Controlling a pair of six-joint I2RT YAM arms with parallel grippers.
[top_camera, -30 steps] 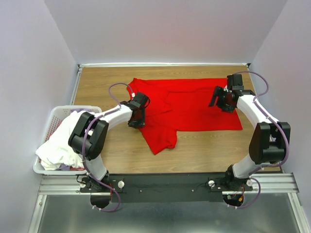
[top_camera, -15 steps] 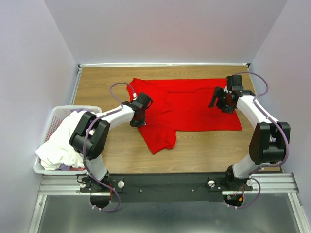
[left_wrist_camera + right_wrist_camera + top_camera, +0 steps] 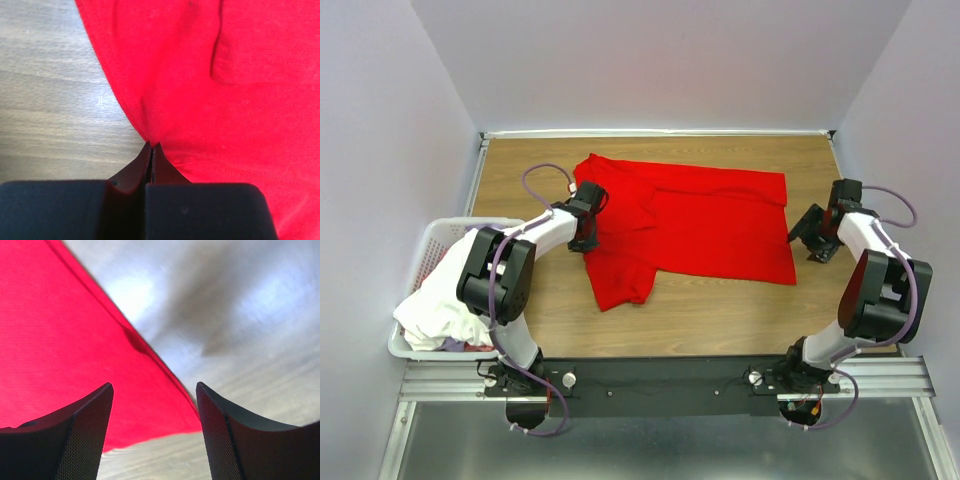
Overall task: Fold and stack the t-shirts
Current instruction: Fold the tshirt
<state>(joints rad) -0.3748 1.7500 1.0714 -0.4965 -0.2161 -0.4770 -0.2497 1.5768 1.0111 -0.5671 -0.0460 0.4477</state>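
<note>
White shirts [image 3: 440, 295] lie heaped in a basket [image 3: 432, 232] beside the counter's [image 3: 740, 310] near left edge. Farther in, the red shirt [image 3: 710, 225] lies spread flat across the middle of the counter, one flap reaching toward the near side. The left tool [image 3: 151, 146], pressed together, pinches the red shirt's left edge. The right tool [image 3: 155, 390], spread wide, hovers at the shirt's right edge, gripping nothing.

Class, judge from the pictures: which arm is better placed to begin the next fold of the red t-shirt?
Left, probably. The left hand is shut on the edge of the red t-shirt, ready to lift it. The right hand is open beside the shirt's right edge, holding nothing.
</note>
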